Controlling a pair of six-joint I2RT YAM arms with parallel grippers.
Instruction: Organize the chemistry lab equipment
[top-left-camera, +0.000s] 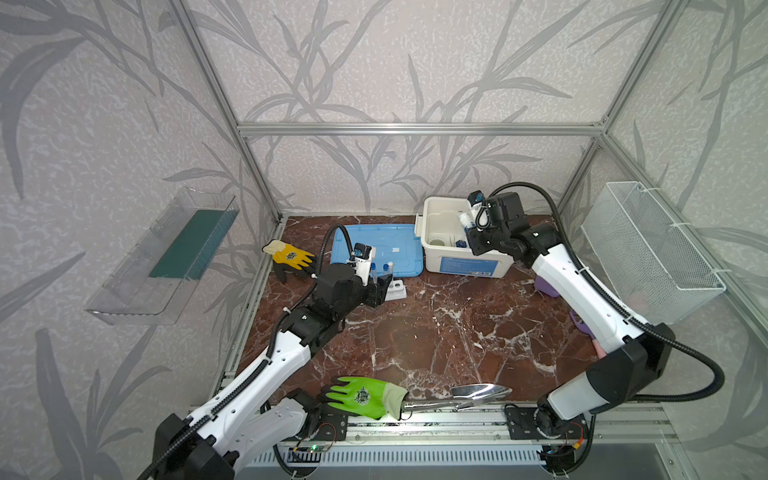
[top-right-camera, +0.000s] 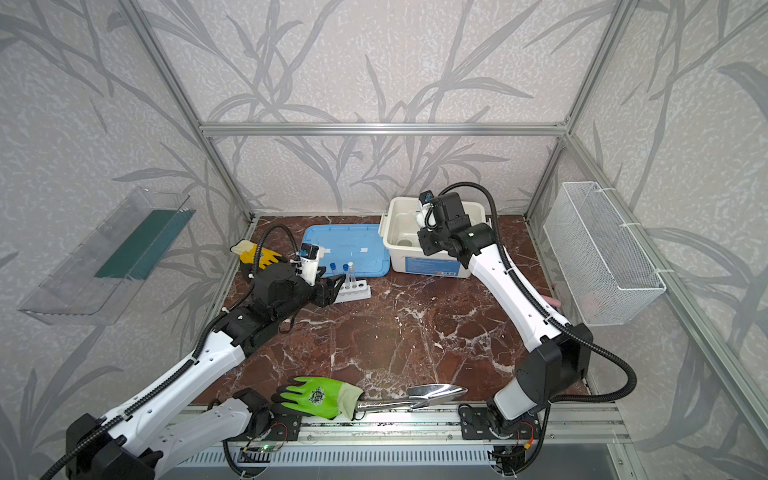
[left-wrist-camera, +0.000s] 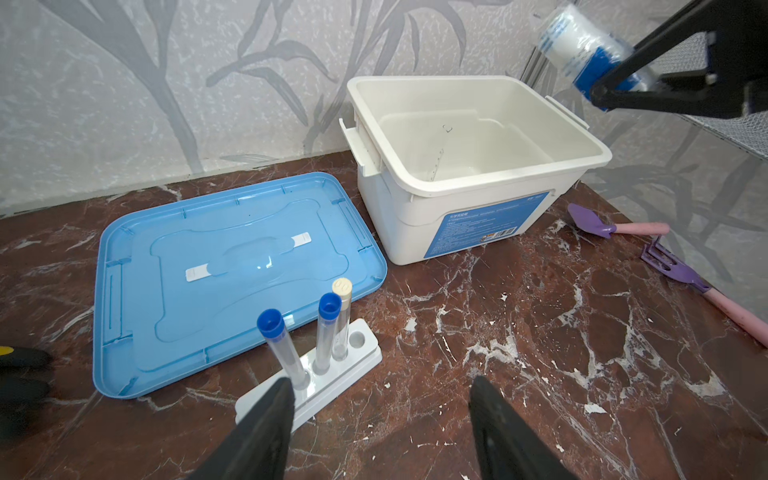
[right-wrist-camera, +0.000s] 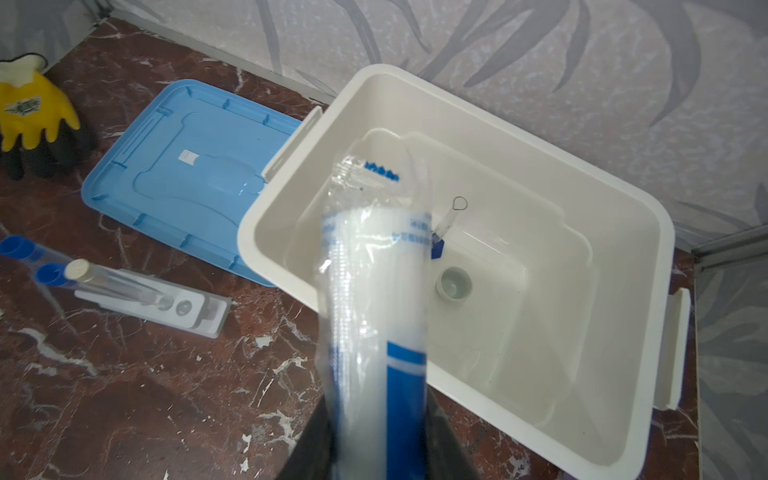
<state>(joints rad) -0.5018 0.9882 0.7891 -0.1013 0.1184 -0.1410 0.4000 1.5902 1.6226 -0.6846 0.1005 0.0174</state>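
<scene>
The white rack (left-wrist-camera: 360, 356) stands on the marble floor beside the blue lid, seen in both top views (top-left-camera: 398, 291) (top-right-camera: 360, 292). It holds two blue-capped test tubes (left-wrist-camera: 270, 325) (left-wrist-camera: 329, 306) and a white-capped one (left-wrist-camera: 341, 287). My left gripper (left-wrist-camera: 380, 388) is open and empty, held high above the table. My right gripper (right-wrist-camera: 378, 415) is shut on a plastic-wrapped sleeve of cups (right-wrist-camera: 365, 291), white with a blue stripe, held over the open white bin (right-wrist-camera: 415, 83). In the bin lie a small white bowl (right-wrist-camera: 454, 284) and a blue-ended clear tube (right-wrist-camera: 441, 230).
The blue lid (top-left-camera: 390, 245) lies flat left of the bin. A yellow glove (top-left-camera: 289, 255) is at back left; a green glove (top-left-camera: 361, 397) and metal trowel (top-left-camera: 478, 395) lie at the front edge. Purple garden tools (left-wrist-camera: 598, 226) lie right, under a wire basket (top-left-camera: 648, 249).
</scene>
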